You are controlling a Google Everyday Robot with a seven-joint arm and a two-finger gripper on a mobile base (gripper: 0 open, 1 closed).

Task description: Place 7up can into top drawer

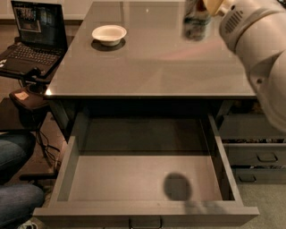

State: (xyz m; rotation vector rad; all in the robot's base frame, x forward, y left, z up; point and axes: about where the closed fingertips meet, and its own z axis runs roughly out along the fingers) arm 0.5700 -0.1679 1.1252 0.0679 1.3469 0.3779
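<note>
The 7up can (196,20), green and white, hangs blurred in the air over the far right of the grey tabletop (147,67). My gripper (212,6) is at the top edge, shut on the can from its right side, with the big white arm (261,49) behind it. The top drawer (67,172) stands pulled wide open below the table's front edge. Its flat grey floor holds nothing but a round dark shadow (176,186) at the right front. The can is well above and behind the drawer.
A white bowl (109,33) sits on the tabletop at the far left. An open laptop (31,38) stands on a side stand to the left. Narrower stacked grey drawers (259,154) are at the right. A person's jeans-clad knees (18,179) are at the lower left.
</note>
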